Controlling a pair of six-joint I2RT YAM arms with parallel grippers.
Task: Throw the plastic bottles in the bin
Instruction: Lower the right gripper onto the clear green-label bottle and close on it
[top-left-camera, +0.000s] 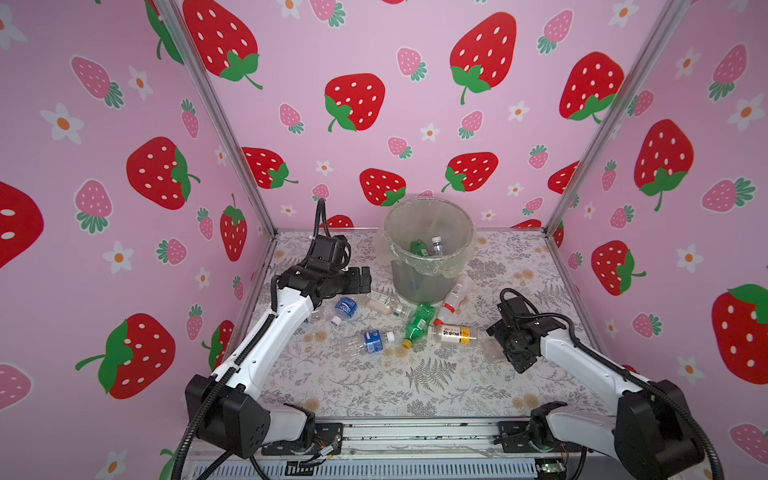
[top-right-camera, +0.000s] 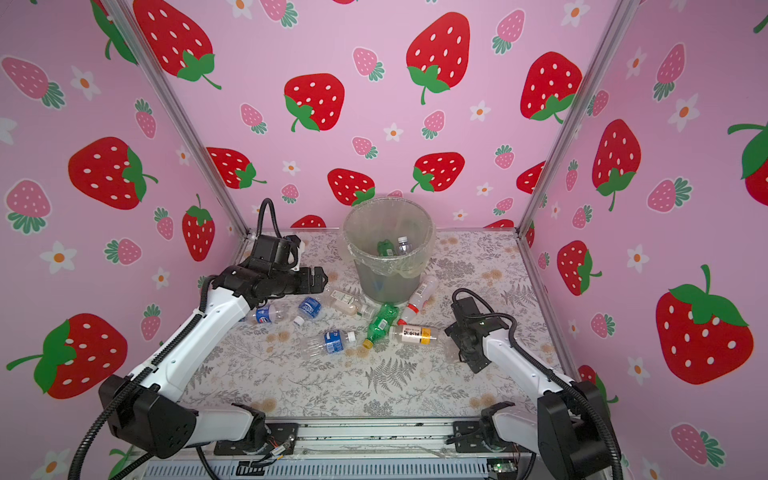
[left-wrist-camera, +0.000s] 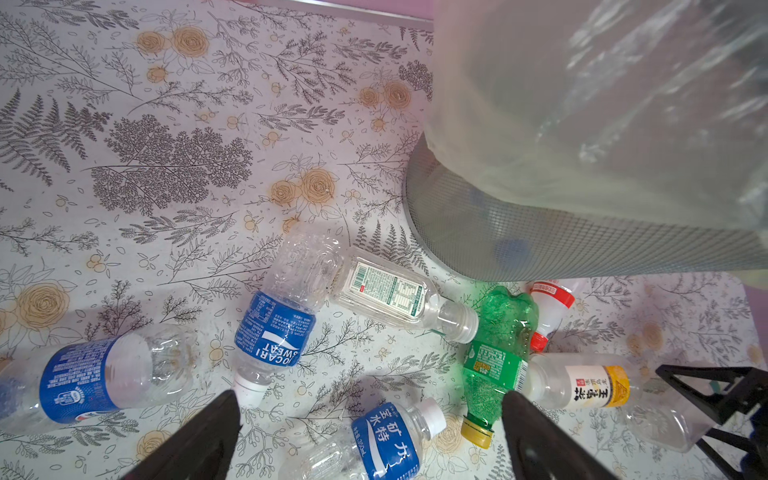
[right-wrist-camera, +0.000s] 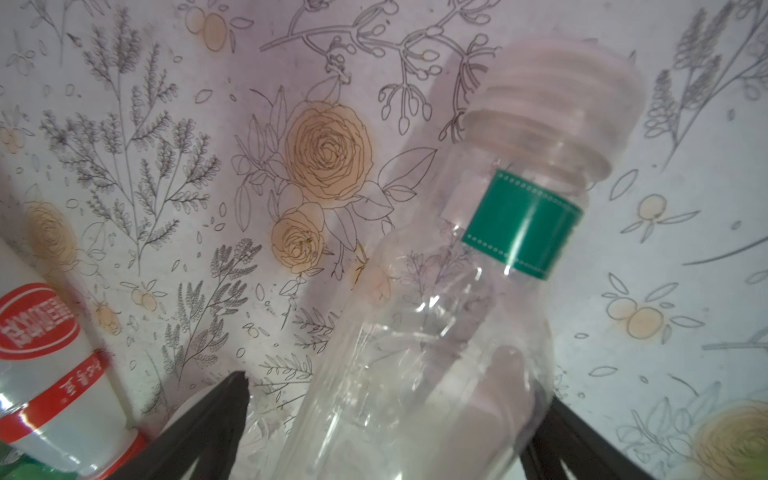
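Plainly the job was only part done. Two bottles lay inside the bin. The rest were strewn on the table just in front of the bin, with a green bottle and a red-label bottle right by its base. That heap sat close enough that, to my eye, each carry to the rim would be short.

The left gripper hung beside the bin, on that arm's side, above the scatter. Its jaws stood spread wide with nothing in them. In its wrist view the fingers framed a blue-label bottle lying on its side. I took it to be waiting, held still well above the table, rather than lining up over that one.

The right gripper was farther out from the bin, toward the front, and low at the table. Its jaws were spread too, straddling a clear bottle with a green band. One finger stood plainly apart from the bottle; whether the other touched it I couldn't tell. Nothing was pinched yet. The bottle lay flat with its neck pointing away from the wrist, so the jaws crossed its body. That seemed the sensible hold, since thin plastic gives a little and grips. I'd worry only that it might squirt sideways when squeezed.
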